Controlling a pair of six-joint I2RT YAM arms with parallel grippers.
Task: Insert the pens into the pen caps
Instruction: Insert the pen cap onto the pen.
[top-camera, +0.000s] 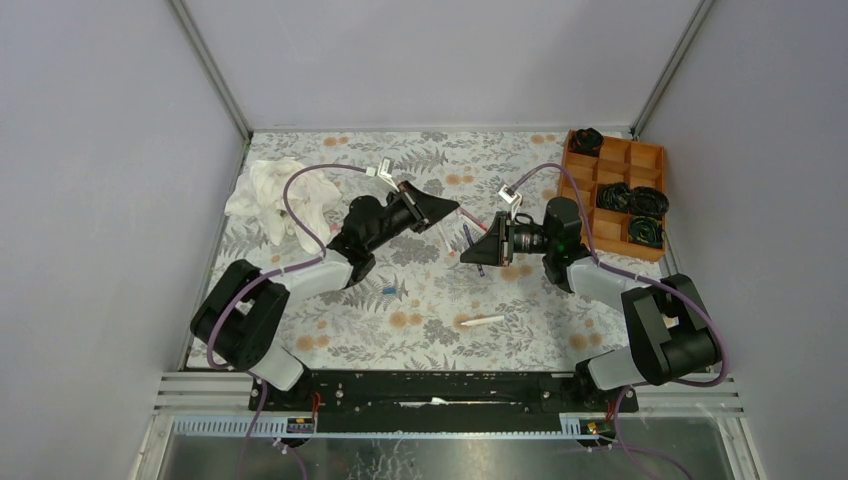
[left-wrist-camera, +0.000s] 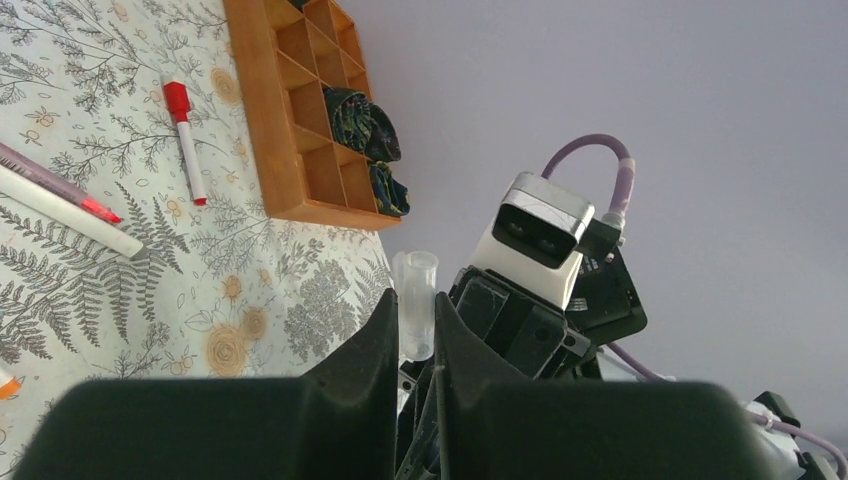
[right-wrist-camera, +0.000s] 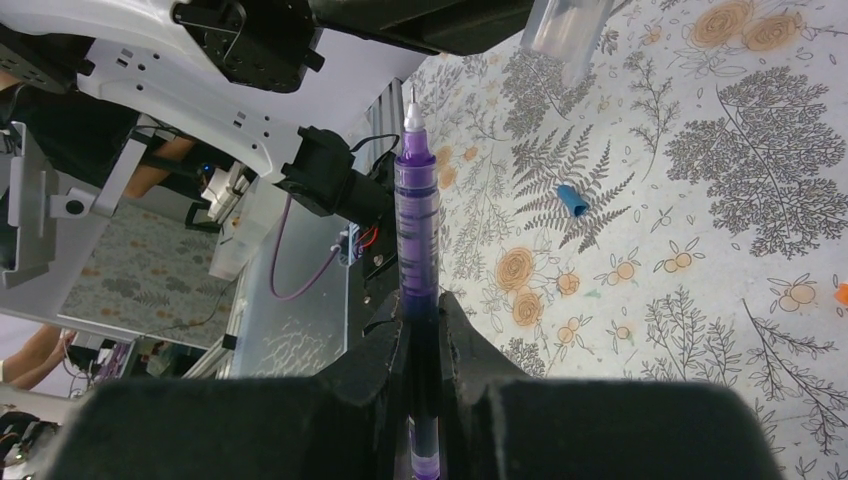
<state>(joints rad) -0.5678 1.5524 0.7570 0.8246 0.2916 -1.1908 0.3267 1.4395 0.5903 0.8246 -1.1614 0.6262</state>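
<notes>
My left gripper (left-wrist-camera: 415, 298) is shut on a clear, stubby pen cap (left-wrist-camera: 416, 300), which sticks out past its fingertips. My right gripper (right-wrist-camera: 422, 300) is shut on a dark purple pen (right-wrist-camera: 417, 225) with its bare tip pointing away from the jaws. In the right wrist view the clear pen cap (right-wrist-camera: 565, 30) hangs a short way beyond and to the right of the pen tip, not touching it. From above, both grippers (top-camera: 455, 208) (top-camera: 468, 255) face each other over mid-table. A blue cap (top-camera: 390, 290) and a white pen (top-camera: 482, 321) lie on the cloth.
A wooden compartment tray (top-camera: 640, 155) with black coiled items stands at the back right. A crumpled white cloth (top-camera: 270, 195) lies back left. A red-capped pen (left-wrist-camera: 185, 140), two more pens (left-wrist-camera: 70, 215) and an orange cap (right-wrist-camera: 842, 293) lie on the floral cloth.
</notes>
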